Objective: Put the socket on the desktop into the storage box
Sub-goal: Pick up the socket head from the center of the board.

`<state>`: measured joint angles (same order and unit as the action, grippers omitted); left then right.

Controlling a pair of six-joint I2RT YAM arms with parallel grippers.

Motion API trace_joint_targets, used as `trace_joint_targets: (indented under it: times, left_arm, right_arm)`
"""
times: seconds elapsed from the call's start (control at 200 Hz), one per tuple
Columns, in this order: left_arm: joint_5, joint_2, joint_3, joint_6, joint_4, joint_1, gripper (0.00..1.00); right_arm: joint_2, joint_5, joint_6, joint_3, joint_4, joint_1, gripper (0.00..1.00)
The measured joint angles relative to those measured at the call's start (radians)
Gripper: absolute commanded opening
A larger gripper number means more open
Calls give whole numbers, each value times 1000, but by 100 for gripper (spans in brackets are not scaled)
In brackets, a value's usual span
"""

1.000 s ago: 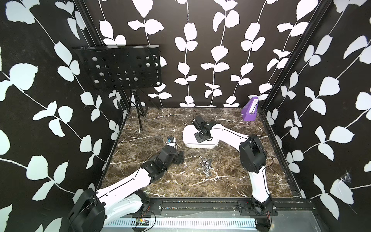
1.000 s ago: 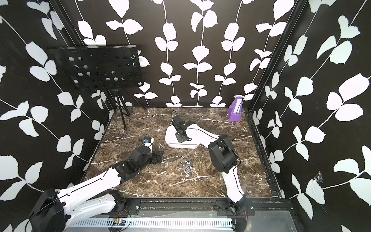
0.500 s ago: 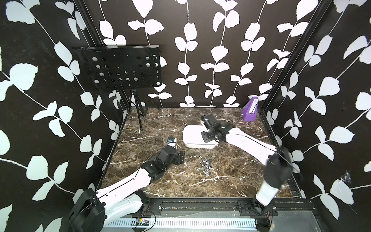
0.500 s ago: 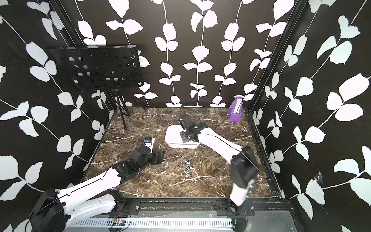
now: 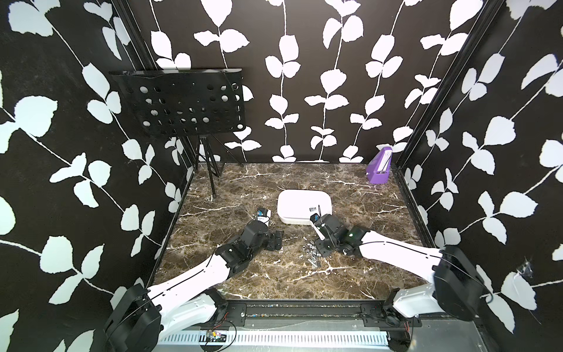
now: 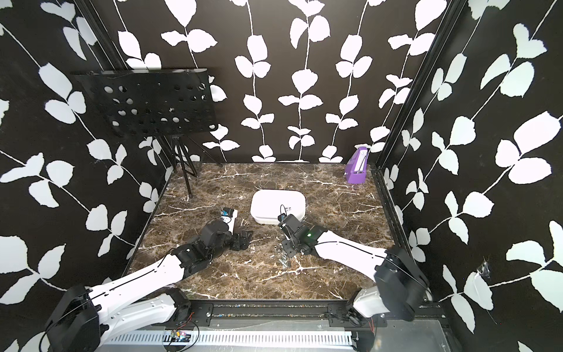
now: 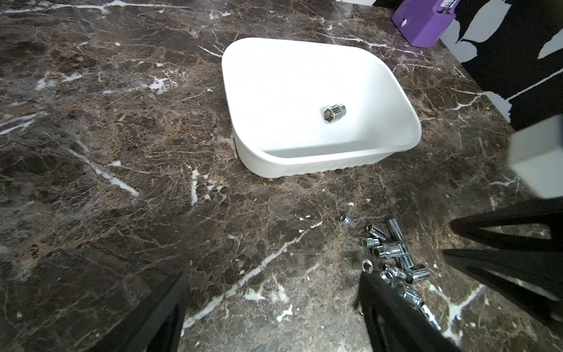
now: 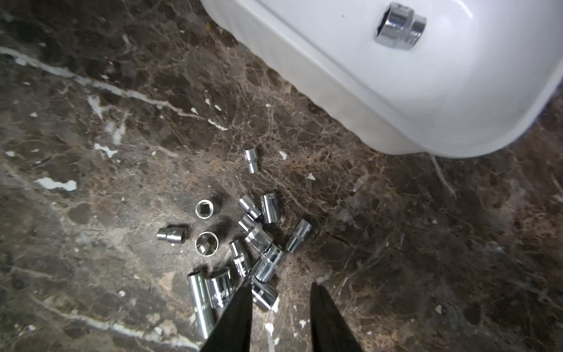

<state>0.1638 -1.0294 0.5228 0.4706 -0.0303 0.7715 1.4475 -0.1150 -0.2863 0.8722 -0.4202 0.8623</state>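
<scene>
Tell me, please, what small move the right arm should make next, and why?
Probably lower the right gripper and shift it slightly so its open jaws straddle the nearest socket of the pile on the desktop. One socket already lies in the storage box; the jaws hold nothing, and the nearest one lies beside a finger.

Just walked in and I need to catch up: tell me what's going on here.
A two-armed robot is sorting sockets from the desktop into the white storage box. One socket lies in the box already, and a pile of sockets is on the desktop beside it. The right hand hangs over that pile, open and empty. The left hand sits open nearby, holding nothing.
</scene>
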Motion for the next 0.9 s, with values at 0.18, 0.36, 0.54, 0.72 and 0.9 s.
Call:
trace_joint_targets:
  times: [0.18,0.36,0.54,0.72,0.9]
  left_arm:
    - [-52,-34,2,0,11,0,87]
    - [-100,-89,25,1,14,0,87]
    - [-131,-117,47,1,14,0,87]
    - [-142,-117,47,1,14,0,87]
    - [-145,-118,47,1,14,0,88]
  right_arm:
    - [79,3,-4,0,41,2,29]
    - [97,-28,-27,0,49,2,31]
    - [98,-64,-45,0,57,2,30]
    - [158,-64,-55,3,66,2,27]
    - [190,-65,-64,10,58,2,27]
